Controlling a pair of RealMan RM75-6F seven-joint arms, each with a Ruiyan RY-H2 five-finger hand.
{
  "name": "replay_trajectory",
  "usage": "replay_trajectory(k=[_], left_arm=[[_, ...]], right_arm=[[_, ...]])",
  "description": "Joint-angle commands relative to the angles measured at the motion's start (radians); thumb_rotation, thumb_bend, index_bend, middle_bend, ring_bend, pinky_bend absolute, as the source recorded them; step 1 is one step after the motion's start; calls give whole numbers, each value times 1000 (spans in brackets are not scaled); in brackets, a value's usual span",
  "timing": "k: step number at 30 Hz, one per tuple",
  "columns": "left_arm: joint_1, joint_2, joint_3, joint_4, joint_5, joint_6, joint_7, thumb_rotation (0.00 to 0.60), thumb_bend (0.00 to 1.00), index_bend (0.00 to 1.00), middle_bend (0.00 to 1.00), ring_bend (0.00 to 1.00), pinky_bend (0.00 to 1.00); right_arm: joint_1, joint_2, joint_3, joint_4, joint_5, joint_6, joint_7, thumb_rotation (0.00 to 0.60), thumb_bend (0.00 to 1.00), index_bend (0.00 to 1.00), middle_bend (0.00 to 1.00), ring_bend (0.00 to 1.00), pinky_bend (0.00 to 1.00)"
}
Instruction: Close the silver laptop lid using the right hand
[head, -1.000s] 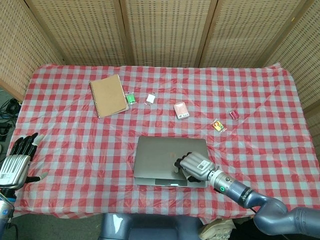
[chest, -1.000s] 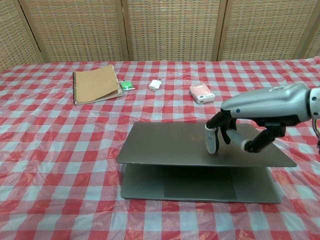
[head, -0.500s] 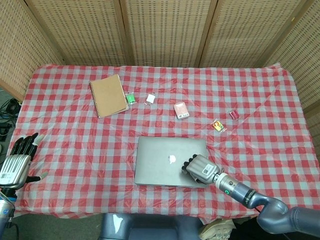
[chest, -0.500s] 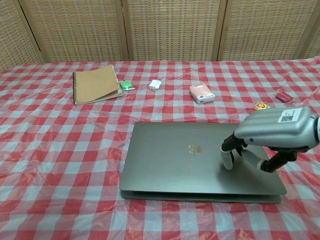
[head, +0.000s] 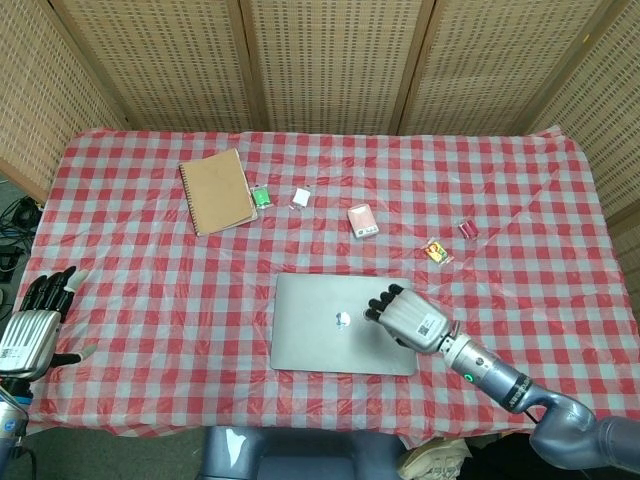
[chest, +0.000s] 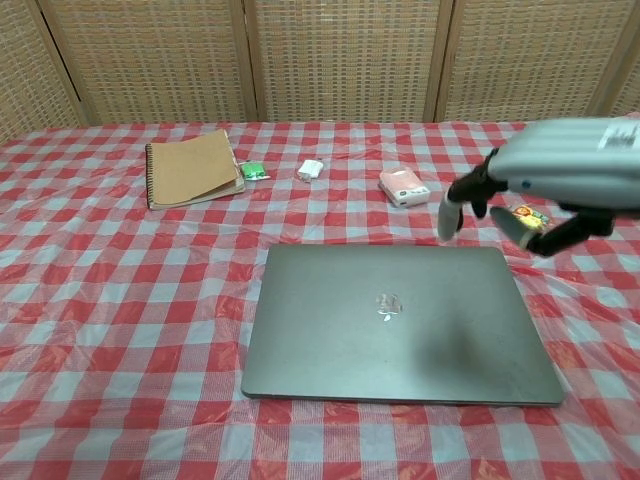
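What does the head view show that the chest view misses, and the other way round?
Only the head view shows the left hand, open off the table's left edge, and the small red packet on the right. Only the chest view shows from the side that the right hand hangs clear above the silver laptop, not touching it. Both show the laptop shut flat, the brown notebook and the pink box.

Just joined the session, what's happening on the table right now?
The silver laptop lies flat on the checked tablecloth with its lid fully down. The right hand hovers above its far right corner, fingers apart, holding nothing and not touching the lid. The left hand sits idle and open off the table's left edge. A brown notebook and a few small packets lie farther back, untouched.
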Motion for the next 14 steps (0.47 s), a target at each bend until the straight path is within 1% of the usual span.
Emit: replay_trajectory(k=[1, 2, 3, 4, 5, 7, 9, 14], left_arm=[[8, 9, 0, 1, 12, 19, -23, 600, 0, 0, 0, 0, 0], [9, 11, 0, 2, 17, 23, -28, 600, 0, 0, 0, 0, 0], [11, 14, 0, 3, 25, 31, -34, 600, 0, 0, 0, 0, 0], [13, 16, 1, 4, 35, 39, -40, 600, 0, 0, 0, 0, 0], [16, 19, 4, 4, 45, 47, -46, 600, 0, 0, 0, 0, 0], [20, 27, 10, 0, 68, 61, -60, 600, 0, 0, 0, 0, 0], [26, 38, 20, -9, 88, 71, -72, 600, 0, 0, 0, 0, 0], [36, 50, 34, -21, 125, 94, -75, 600, 0, 0, 0, 0, 0]], right_arm=[[-117, 91, 59, -3, 19, 238, 46, 600, 346, 136, 206, 183, 121], [-140, 96, 63, -6, 39, 265, 37, 600, 139, 79, 110, 93, 54], [-175, 102, 69, -13, 73, 303, 21, 600, 58, 51, 62, 50, 26], [-210, 104, 71, -25, 104, 338, 2, 600, 4, 23, 17, 10, 4], [-242, 104, 71, -38, 129, 370, -17, 600, 0, 6, 0, 0, 0], [-316, 97, 67, -66, 175, 450, -51, 600, 0, 0, 0, 0, 0], [-386, 68, 58, -71, 191, 536, -44, 600, 0, 0, 0, 0, 0], [-470, 28, 22, -41, 189, 612, -25, 600, 0, 0, 0, 0, 0]])
